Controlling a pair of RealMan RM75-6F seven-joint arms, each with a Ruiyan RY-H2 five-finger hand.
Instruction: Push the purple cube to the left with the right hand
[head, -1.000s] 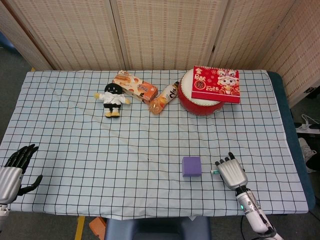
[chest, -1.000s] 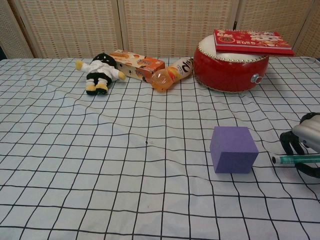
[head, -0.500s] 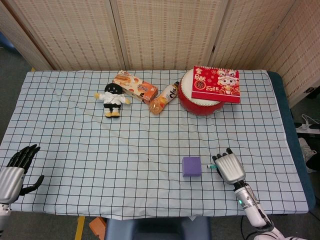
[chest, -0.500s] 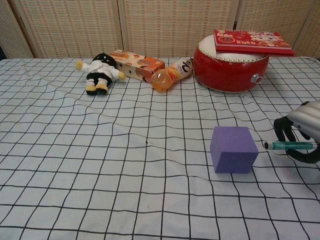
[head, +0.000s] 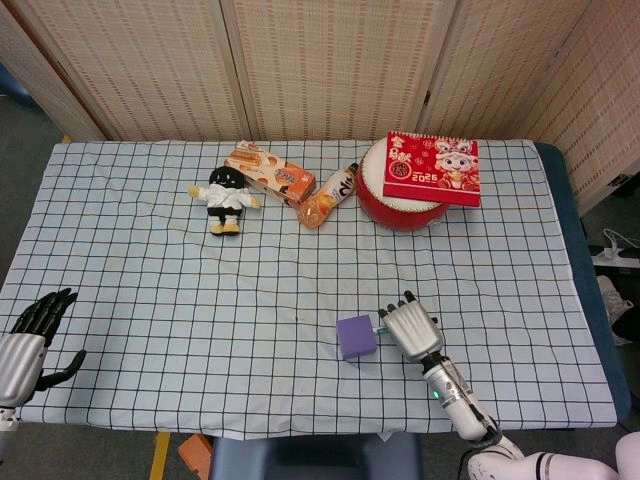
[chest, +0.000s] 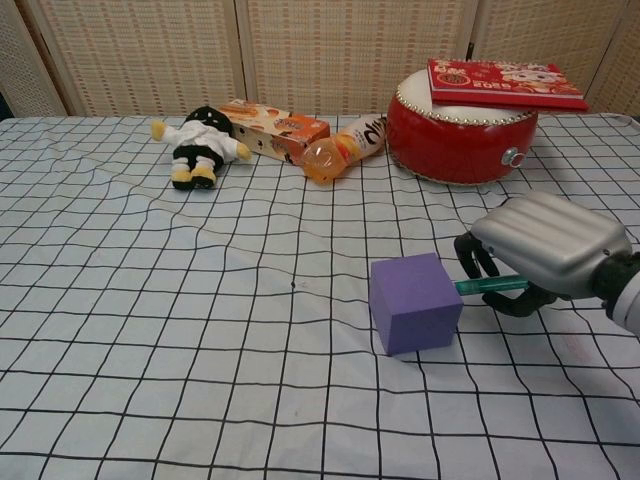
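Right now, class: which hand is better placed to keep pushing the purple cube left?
The right hand: it sits just right of the purple cube. The left hand rests far off at the table's left edge.

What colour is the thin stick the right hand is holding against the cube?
Teal green. The stick shows best in the chest view, between the right hand and the purple cube.

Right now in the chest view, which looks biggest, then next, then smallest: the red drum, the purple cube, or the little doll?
1. red drum
2. purple cube
3. doll

The cube and doll look close in size, and the cube sits nearer the camera, so their true order is unsure.
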